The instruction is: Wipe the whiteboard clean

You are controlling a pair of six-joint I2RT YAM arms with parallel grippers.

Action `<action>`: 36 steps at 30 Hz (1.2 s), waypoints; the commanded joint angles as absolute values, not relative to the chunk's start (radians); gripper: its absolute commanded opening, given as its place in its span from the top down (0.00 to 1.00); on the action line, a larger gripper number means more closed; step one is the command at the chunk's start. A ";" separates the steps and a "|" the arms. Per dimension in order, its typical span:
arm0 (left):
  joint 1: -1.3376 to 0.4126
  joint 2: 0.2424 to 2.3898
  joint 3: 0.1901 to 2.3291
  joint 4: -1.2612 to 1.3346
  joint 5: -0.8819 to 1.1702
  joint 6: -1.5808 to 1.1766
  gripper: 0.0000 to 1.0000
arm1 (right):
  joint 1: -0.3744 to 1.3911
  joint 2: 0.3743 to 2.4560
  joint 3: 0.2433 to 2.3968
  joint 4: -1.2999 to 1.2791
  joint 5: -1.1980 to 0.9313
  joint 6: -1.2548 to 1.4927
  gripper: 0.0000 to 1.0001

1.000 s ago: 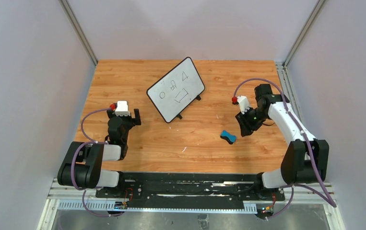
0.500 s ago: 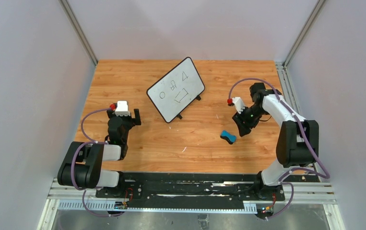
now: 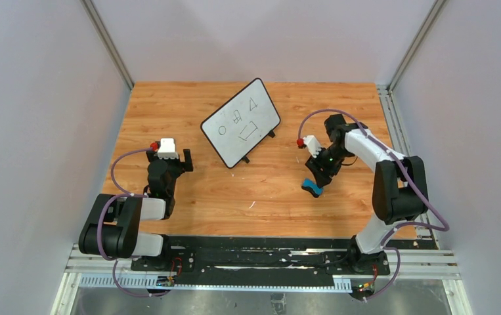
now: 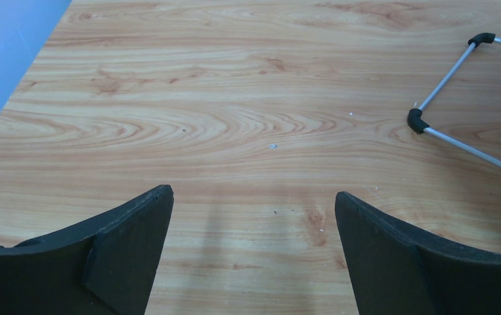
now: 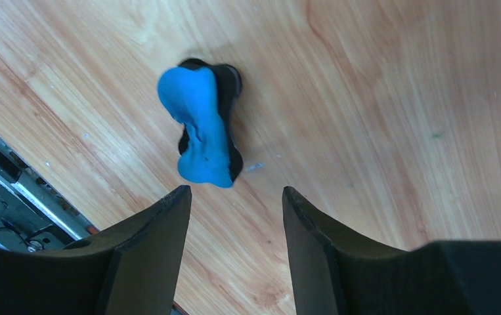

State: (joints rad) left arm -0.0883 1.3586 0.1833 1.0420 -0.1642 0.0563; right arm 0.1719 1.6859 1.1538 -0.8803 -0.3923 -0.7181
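Note:
The whiteboard (image 3: pixel 241 122) stands tilted at the table's far middle, with black drawn shapes on its face. In the left wrist view only its thin metal stand (image 4: pixel 461 98) shows, at the right edge. A small blue bone-shaped eraser (image 3: pixel 312 188) (image 5: pixel 200 128) lies on the wood. My right gripper (image 3: pixel 318 177) (image 5: pixel 236 191) hovers just above and behind the eraser, open, with bare wood between its fingers. At the near left my left gripper (image 3: pixel 171 162) (image 4: pixel 253 197) is wide open over bare wood.
A black rail (image 3: pixel 261 252) with wiring runs along the table's near edge and also shows at the left of the right wrist view. Grey walls and metal corner posts (image 3: pixel 106 42) enclose the table.
My right arm has swung left toward the eraser and its gripper has closed partway. The left arm, the whiteboard and the eraser have not moved.

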 commanded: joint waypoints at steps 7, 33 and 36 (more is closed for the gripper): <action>-0.092 1.362 0.192 1.071 -0.182 0.058 0.02 | 0.273 1.701 1.157 -0.865 -0.403 -0.661 0.45; -0.092 1.362 0.192 1.071 -0.181 0.058 0.02 | 0.321 1.818 1.131 -0.803 -0.401 -0.629 0.54; -0.092 1.361 0.192 1.071 -0.181 0.058 0.02 | 0.324 1.826 1.130 -0.799 -0.400 -0.623 0.57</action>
